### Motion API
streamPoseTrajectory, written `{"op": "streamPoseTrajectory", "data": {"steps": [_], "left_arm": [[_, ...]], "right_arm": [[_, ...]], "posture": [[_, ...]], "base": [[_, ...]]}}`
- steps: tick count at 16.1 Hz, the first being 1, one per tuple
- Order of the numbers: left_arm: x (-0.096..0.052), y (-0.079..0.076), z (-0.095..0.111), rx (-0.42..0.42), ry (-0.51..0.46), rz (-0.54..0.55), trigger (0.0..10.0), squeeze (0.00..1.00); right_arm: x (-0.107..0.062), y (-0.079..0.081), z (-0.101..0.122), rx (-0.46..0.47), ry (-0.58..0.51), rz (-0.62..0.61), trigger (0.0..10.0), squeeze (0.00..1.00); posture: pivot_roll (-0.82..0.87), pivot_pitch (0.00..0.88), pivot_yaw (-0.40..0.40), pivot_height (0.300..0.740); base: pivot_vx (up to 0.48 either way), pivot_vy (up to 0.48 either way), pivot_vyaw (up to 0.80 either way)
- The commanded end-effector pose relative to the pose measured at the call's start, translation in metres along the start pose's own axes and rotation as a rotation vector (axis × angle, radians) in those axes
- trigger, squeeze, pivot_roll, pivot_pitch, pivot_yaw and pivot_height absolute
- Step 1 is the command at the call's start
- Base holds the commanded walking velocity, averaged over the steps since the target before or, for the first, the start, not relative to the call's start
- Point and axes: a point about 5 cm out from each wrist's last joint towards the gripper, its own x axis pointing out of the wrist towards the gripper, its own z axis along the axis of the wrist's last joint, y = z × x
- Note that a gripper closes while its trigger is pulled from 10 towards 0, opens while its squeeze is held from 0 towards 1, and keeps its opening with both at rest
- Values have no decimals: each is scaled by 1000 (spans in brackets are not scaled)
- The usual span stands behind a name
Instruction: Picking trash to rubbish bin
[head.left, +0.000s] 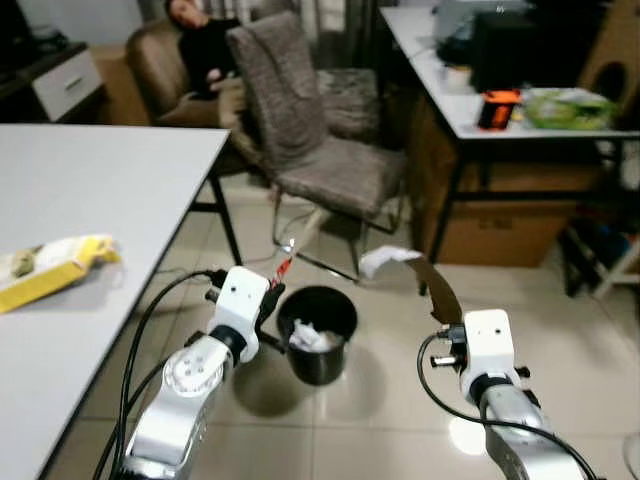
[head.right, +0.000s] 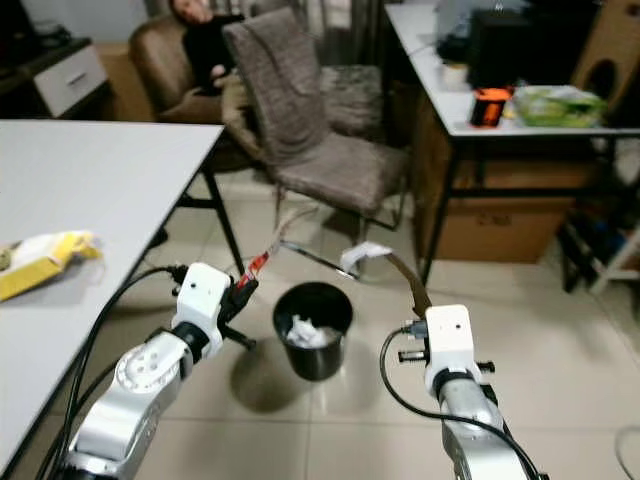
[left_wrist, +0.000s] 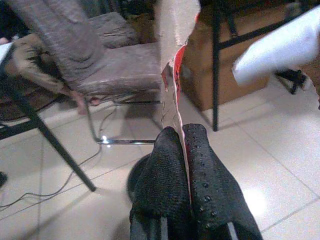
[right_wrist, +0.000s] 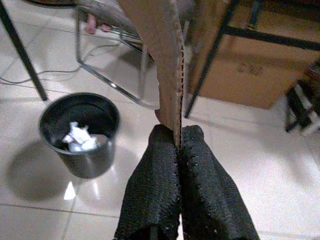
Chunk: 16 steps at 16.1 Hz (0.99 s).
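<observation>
A black rubbish bin (head.left: 318, 372) stands on the tiled floor between my arms, with crumpled white paper (head.left: 312, 337) inside. My left gripper (head.left: 271, 297) is shut on a torn, red-edged wrapper (left_wrist: 175, 30), held just left of the bin's rim. In the left wrist view its fingertips (left_wrist: 167, 142) pinch the wrapper's lower end. My right gripper (head.left: 447, 318) is to the right of the bin and shut on a brown cardboard strip (right_wrist: 160, 40). That strip rises and ends in a white piece (head.left: 385, 260) above the floor.
A grey fabric chair (head.left: 300, 130) stands behind the bin, with a person on a brown sofa (head.left: 205, 50) beyond it. A white table (head.left: 90, 190) with a yellow packet (head.left: 55, 265) is on the left. A desk (head.left: 450, 100) over a cardboard box (head.left: 510, 235) is on the right.
</observation>
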Motion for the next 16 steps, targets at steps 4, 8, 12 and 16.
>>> {"op": "streamPoseTrajectory", "data": {"steps": [4,8,12,16], "left_arm": [[-3,7,-3,14,11,19,10000,0],[0,10,-4,21,12,30,10000,0],[1,10,-6,17,17,31,10000,0],[0,10,-7,19,20,23,10000,0]], "right_arm": [[1,6,2,35,-4,32,10000,0],[5,8,4,11,-14,52,10000,0],[5,10,3,9,-7,66,10000,0],[4,11,-2,38,18,65,10000,0]], "posture": [[-78,0,11,740],[-76,0,6,740],[-77,0,9,740],[-81,0,16,740]], "base": [[368,0,0],[369,0,0],[369,0,0],[371,0,-578]]}}
